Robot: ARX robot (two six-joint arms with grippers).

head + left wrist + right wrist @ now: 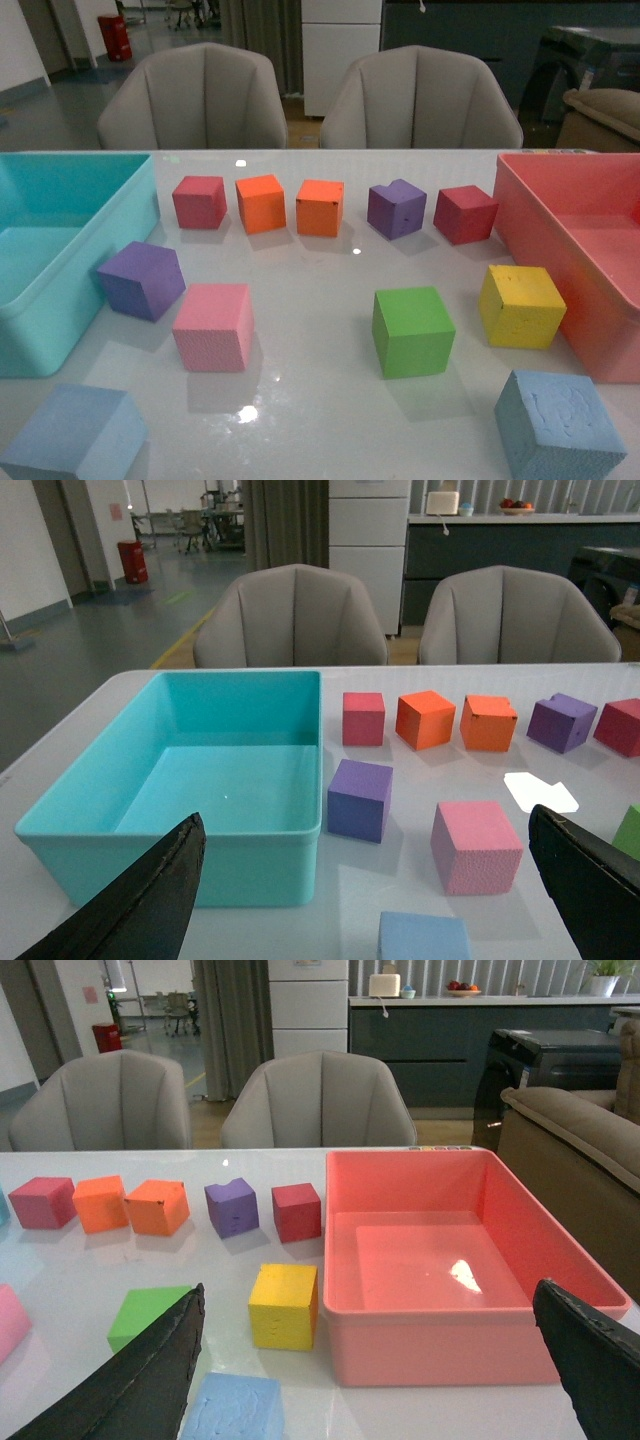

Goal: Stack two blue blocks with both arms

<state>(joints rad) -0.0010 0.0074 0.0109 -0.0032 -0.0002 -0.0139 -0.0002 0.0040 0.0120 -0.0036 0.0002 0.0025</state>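
Both pincers gape wide, empty: left gripper (365, 822), right gripper (367, 1295). Nearer than the green cube (412, 330), the periwinkle blue block (70, 435) lies well to its left, the steel-blue block (558, 425) to its right — a skewed pinch on soft foam could topple a future stack

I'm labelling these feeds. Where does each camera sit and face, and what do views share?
Front view: on the body between the arms, looking forward and down over the table; no arm shows.
Left wrist view: on the left wrist, facing the turquoise bin; the open left gripper frames it.
Right wrist view: on the right wrist, facing the pink bin; the open right gripper frames it.
Shared: front and left wrist show the paler blue block; front and right wrist, the steel-blue block.
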